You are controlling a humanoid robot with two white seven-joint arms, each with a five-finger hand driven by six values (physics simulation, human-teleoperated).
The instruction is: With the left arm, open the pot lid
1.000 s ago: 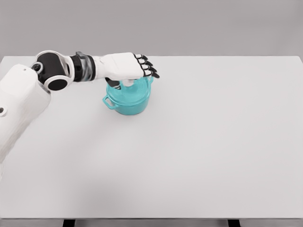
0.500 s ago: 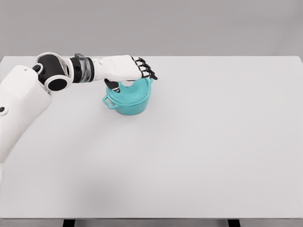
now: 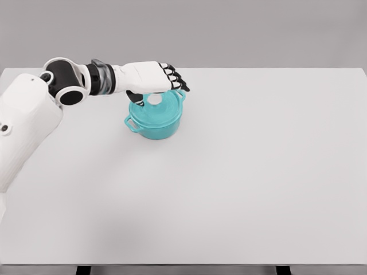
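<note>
Nearest, at the lower part of the frame, only the bare white flat counter [image 3: 241,195]. Further up, left of the middle, the round teal enamel pot [image 3: 156,117], standing upright on the counter, with one small loop handle toward the lower left and another toward the upper right. On top of it the teal lid [image 3: 157,106] with a small white round knob [image 3: 154,99], now plainly seen and seemingly seated on the rim. Compared with half a second ago, knob more exposed: then half covered by the palm, now free below the hand. Just behind and above the lid, the white left hand [image 3: 150,78] with black fingertips [image 3: 179,83], reaching in from the upper left of the frame, moved slightly up and back. Fingers loosely curled forward over the far edge of the pot, thumb hanging down near the knob; nothing held, as far as can be judged. Probably a readjustment before the grasp, so lid not yet opened and the main step still to do. Right hand not visible anywhere.
</note>
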